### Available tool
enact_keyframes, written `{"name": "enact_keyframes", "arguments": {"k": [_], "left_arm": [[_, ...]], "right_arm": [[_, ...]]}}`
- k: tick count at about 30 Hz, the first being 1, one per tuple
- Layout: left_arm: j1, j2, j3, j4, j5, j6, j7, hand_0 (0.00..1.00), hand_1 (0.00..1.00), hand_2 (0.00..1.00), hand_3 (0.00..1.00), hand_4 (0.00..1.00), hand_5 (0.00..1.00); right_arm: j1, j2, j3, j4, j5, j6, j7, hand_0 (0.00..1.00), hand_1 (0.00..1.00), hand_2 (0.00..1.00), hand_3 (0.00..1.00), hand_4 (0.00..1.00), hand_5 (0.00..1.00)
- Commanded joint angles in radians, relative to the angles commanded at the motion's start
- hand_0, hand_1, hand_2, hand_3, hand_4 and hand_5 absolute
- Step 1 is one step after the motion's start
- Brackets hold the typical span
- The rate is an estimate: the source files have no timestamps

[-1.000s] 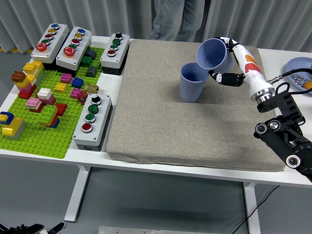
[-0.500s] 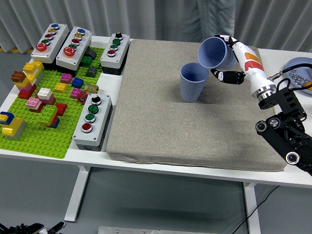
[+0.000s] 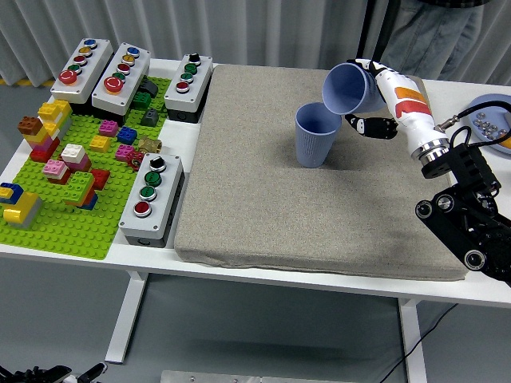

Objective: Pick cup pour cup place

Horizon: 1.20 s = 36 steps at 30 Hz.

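1. A blue cup [image 3: 316, 136] stands upright on the grey mat [image 3: 263, 199], mouth open upward, in the mat's middle part.
2. A second blue cup [image 3: 349, 88], the same colour and shape, is held above and just right of the first, tipped steeply with its mouth facing down-left toward the standing cup's rim.

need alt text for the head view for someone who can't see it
The right robot hand tips a blue cup over an upright blue cup on a grey mat. Button boxes and a green brick baseplate sit to the left.
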Motion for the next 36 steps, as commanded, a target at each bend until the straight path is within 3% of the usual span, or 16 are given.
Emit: {"name": "enact_keyframes", "arguments": {"k": [36], "left_arm": [[-0.007,0.002,-0.001,0.000,-0.002,0.000,-0.001,0.768,0.755,0.807,0.644,0.508,0.988]], "right_arm": [[0.050,-0.003,-0.100,-0.050,-0.065,-0.081,-0.016,0.782,0.676,0.562,0.634,0.736,0.026]]}}
